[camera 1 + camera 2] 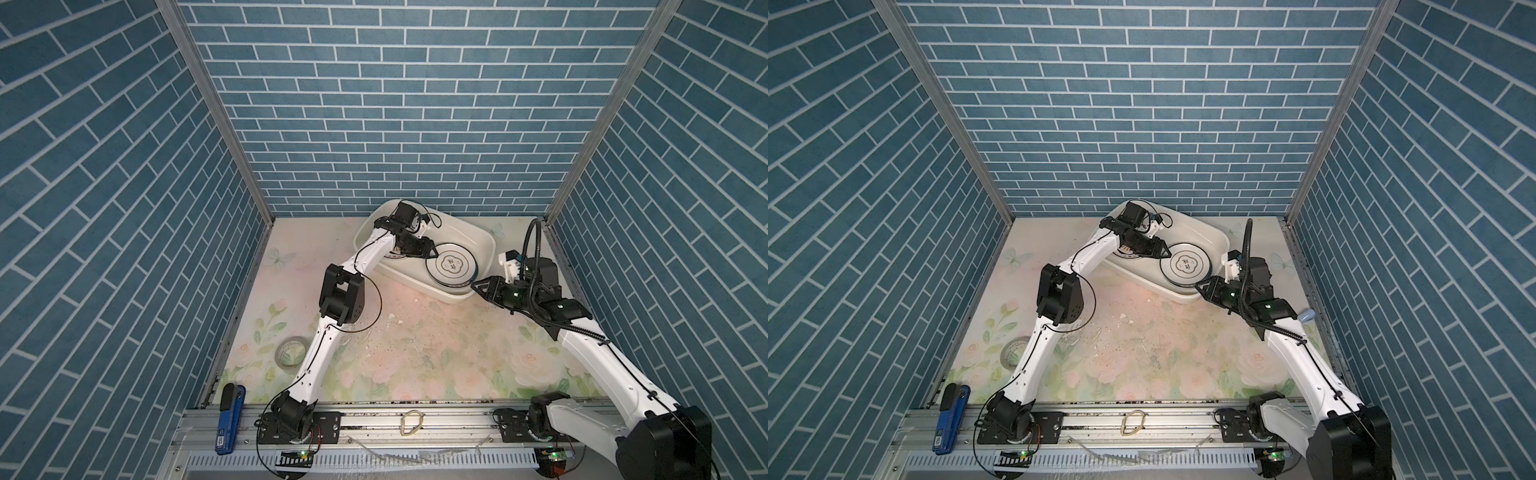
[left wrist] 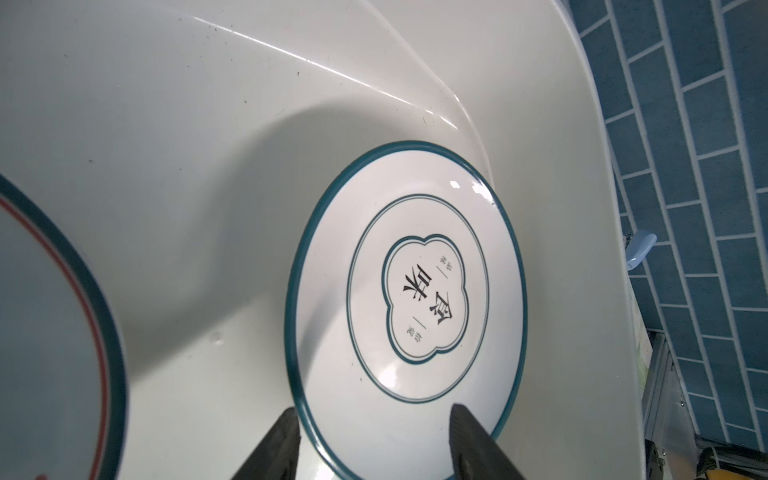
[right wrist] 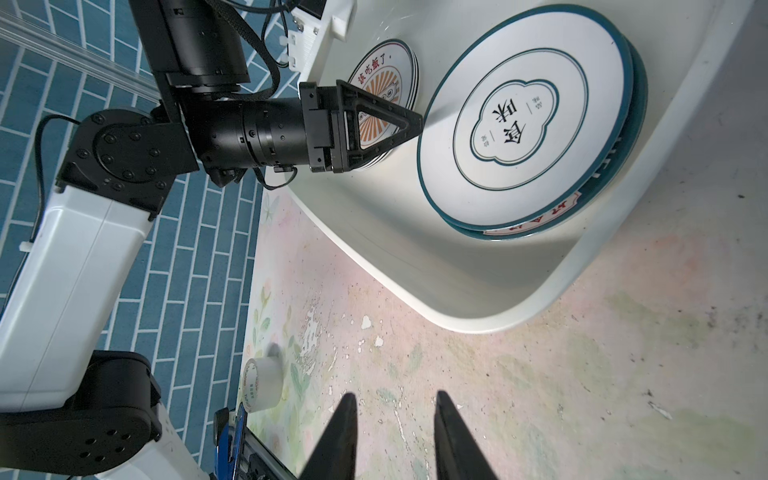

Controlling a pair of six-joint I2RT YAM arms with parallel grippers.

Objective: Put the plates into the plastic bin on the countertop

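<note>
Partly open left claw [image 2: 372,409] astride plate [image 2: 415,291]

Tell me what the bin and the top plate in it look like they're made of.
The bin is likely plastic: cream, smooth and semi-glossy, with soft streaky highlights on moulded, rounded walls. The top plate could be glazed ceramic or melamine; the look leaves that open. It is glossy white with small sharp reflections and a printed teal rim and emblem.
</note>
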